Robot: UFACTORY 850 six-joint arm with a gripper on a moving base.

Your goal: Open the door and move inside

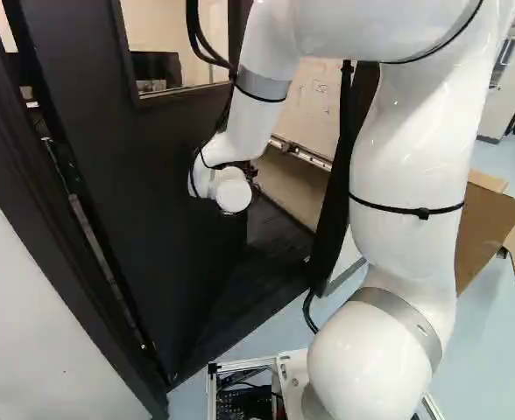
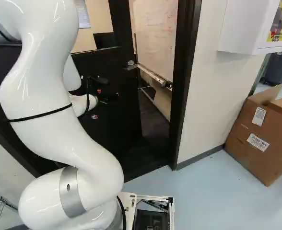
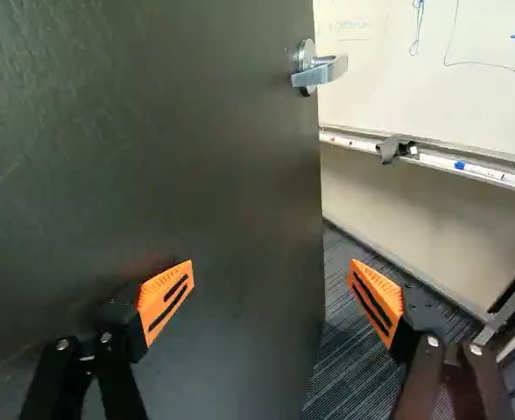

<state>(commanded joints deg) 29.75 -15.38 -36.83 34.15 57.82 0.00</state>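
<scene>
Gripper (image 2: 110, 91) of mine has its two fingers standing wide apart, with nothing clamped between the orange pads (image 3: 165, 296). One pad is in front of the face of the dark door (image 1: 157, 184), and the other is to the right, past the door's free edge, where I see the striped carpet (image 3: 354, 385) behind it. I cannot tell whether any finger touches the door. The door stands partly open into the room, on the left side of the scene, and its free edge leaves a gap to the right, before the dark door frame (image 2: 185, 86). The metal handle (image 3: 314, 72) is at this free edge, farther ahead than my fingertips and well apart from them. My white arm (image 2: 50, 91) reaches forward to the door, and the front corner of the base (image 2: 171, 211) is on the pale blue floor (image 2: 213, 201), on the near side of the doorway. Through the window (image 1: 172, 44) of the door I see a dark screen (image 2: 104, 40). Inside the room, to the right of the door, there is a whiteboard (image 3: 380, 79), and on its tray (image 3: 433, 159) lie some markers (image 3: 476, 169) and a small dark object (image 3: 391, 149). On the right, outside, a cardboard box (image 2: 256, 139) stands near the light wall (image 2: 210, 96), and a white cabinet (image 2: 239, 28) is fixed above.
</scene>
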